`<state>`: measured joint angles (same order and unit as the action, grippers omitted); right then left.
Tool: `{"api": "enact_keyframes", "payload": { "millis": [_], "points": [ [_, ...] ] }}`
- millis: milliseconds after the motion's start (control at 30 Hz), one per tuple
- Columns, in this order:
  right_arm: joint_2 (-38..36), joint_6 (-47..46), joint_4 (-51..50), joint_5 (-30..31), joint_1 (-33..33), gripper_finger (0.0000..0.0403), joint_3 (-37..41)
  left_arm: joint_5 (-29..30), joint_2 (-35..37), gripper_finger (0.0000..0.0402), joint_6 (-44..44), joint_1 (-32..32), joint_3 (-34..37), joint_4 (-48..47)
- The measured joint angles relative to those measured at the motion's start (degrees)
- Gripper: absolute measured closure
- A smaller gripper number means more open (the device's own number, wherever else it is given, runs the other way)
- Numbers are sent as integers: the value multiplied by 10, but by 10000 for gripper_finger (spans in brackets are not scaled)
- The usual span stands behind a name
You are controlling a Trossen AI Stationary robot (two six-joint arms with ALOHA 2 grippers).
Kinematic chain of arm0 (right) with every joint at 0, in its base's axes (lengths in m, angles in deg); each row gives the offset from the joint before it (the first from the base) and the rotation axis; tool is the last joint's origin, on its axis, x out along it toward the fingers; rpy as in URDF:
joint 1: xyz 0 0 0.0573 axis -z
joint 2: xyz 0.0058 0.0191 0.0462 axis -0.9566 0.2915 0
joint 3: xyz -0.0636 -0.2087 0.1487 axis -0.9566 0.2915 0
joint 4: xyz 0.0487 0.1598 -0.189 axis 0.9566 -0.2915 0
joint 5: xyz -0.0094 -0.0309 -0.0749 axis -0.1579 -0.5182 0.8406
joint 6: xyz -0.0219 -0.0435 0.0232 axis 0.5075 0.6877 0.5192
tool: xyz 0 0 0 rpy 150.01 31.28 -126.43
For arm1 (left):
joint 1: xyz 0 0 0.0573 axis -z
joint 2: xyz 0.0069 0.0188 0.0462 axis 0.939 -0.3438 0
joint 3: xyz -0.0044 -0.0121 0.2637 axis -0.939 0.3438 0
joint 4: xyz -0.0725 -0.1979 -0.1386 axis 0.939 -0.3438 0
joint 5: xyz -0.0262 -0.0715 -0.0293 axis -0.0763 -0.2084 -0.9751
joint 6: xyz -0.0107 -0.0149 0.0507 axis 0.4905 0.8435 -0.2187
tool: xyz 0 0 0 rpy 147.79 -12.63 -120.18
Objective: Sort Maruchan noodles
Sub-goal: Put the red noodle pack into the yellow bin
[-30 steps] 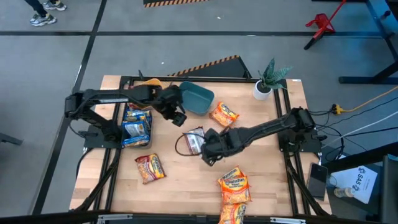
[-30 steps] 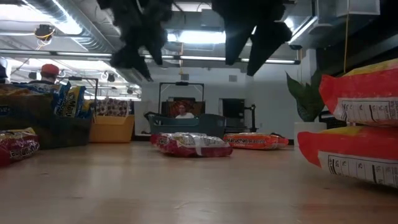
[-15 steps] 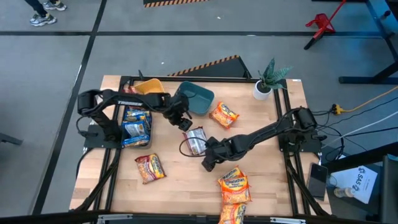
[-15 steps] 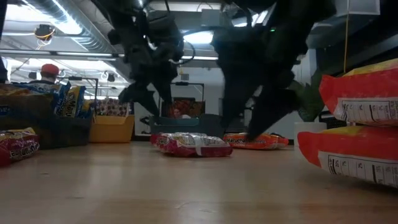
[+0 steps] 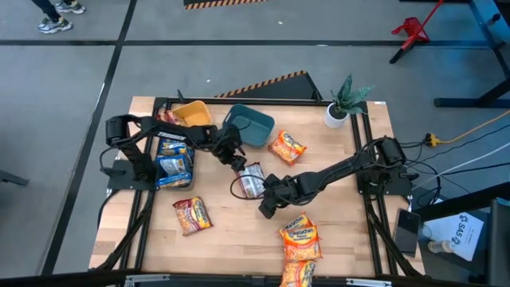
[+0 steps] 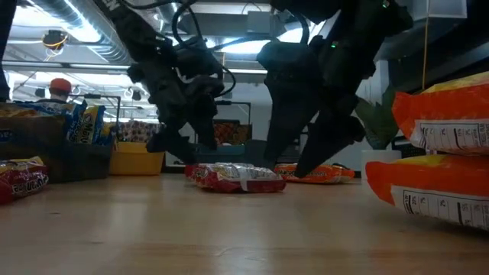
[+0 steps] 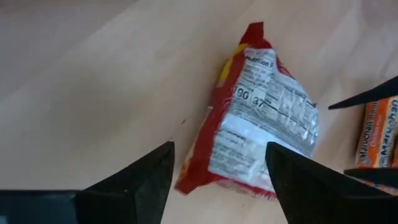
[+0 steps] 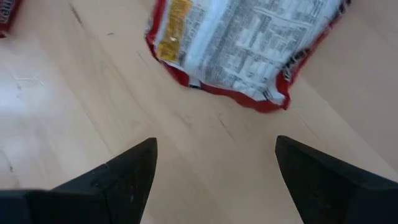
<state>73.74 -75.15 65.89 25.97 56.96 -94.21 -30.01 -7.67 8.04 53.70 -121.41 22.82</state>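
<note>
We see a red-edged Maruchan noodle packet (image 5: 250, 178) lying face down near the middle of the tabletop (image 5: 231, 231), its white nutrition panel turned up. The left gripper (image 5: 237, 162) hangs just beside it on the side toward the bins, fingers (image 7: 140, 180) spread apart with the packet between and ahead of them, nothing held. The right gripper (image 5: 268, 202) sits on the opposite side of the same packet, low over the wood, its fingers (image 8: 121, 174) also spread wide and empty; the packet lies just beyond their tips. In the low view both grippers reach down close to the packet (image 6: 238, 177), one on each side.

Farther out, we find an orange packet (image 5: 287, 147) lying flat between the teal bin (image 5: 250, 125) and the potted plant (image 5: 343, 102). A red packet (image 5: 191, 215) lies alone toward the near left part of the tabletop. Three orange packets (image 5: 300, 237) lie close together at the near edge, one (image 5: 296, 273) partly cut off by the picture's border. At the left side, blue-silver packets (image 5: 174, 165) stand together in a dark holder, and a yellow bin (image 5: 191, 112) sits beside the teal one at the far edge. In the low view a person with a red cap (image 6: 59, 85) shows in the room behind.
</note>
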Motion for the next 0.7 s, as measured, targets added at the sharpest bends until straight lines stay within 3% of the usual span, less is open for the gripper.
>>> {"api": "enact_keyframes", "payload": {
  "millis": [300,700],
  "points": [
    [13,48,34,1,29,88,-1,-18,-32,119,28,9,12,29],
    [34,130,55,2,46,88,-1,-36,-52,123,40,25,12,88]
  ]
}}
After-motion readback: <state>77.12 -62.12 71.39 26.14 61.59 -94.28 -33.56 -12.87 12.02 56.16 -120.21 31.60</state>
